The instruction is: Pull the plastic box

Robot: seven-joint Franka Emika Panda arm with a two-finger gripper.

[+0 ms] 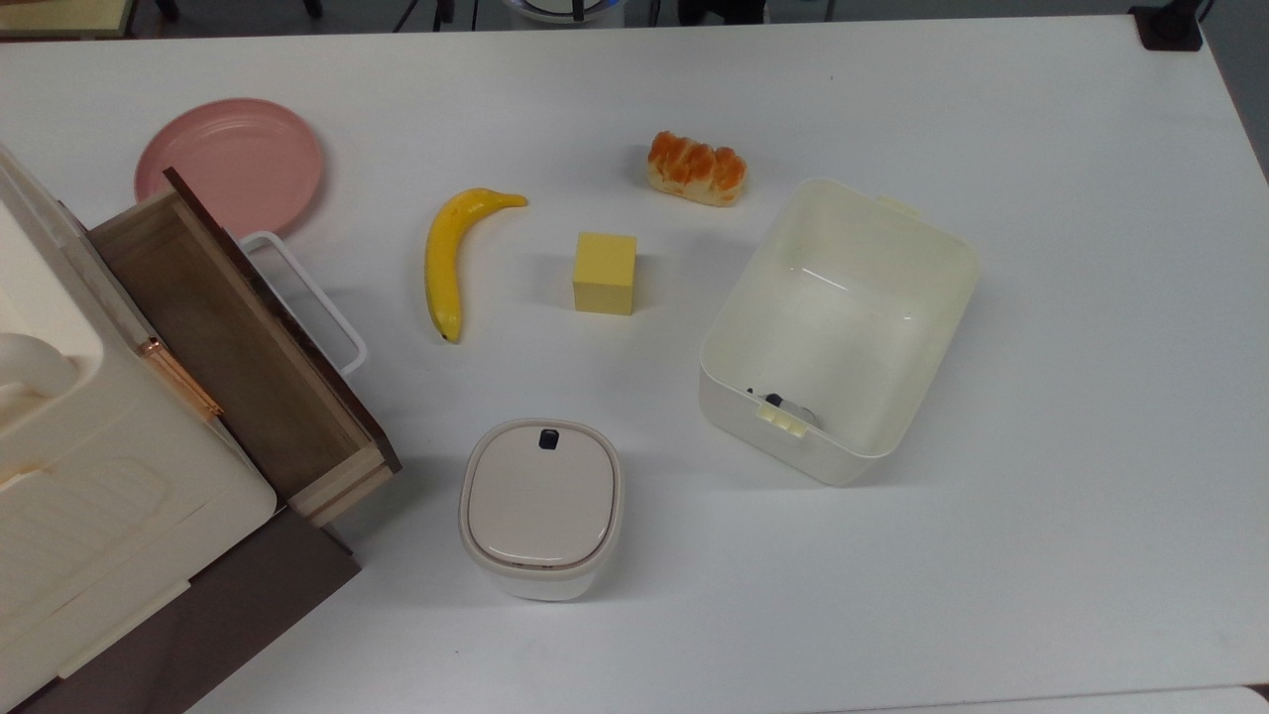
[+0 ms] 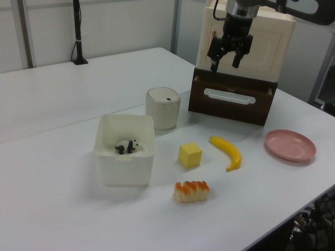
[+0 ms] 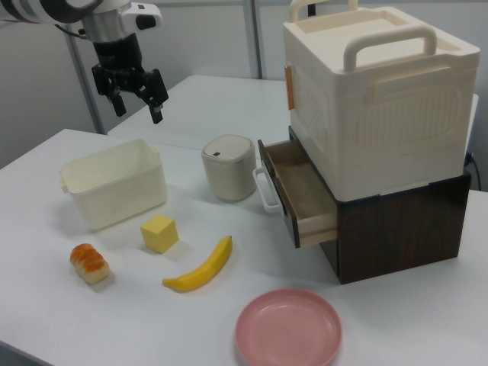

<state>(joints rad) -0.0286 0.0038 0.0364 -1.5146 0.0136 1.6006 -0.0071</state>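
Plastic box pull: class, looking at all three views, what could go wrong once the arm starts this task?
The gripper hangs open, high above the table, so it could come down on the wrong white container. The plastic box holds a small panda figure that may tumble. Dragged carelessly, the box might knock the yellow cube or the bread.

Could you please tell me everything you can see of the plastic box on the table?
The plastic box is a cream-white, open-topped rectangular tub with rounded corners, tall walls and pale-yellow latch tabs on its short sides. It stands upright on the white table, angled in the top view. A small panda figure lies inside. The open gripper hangs above, apart.
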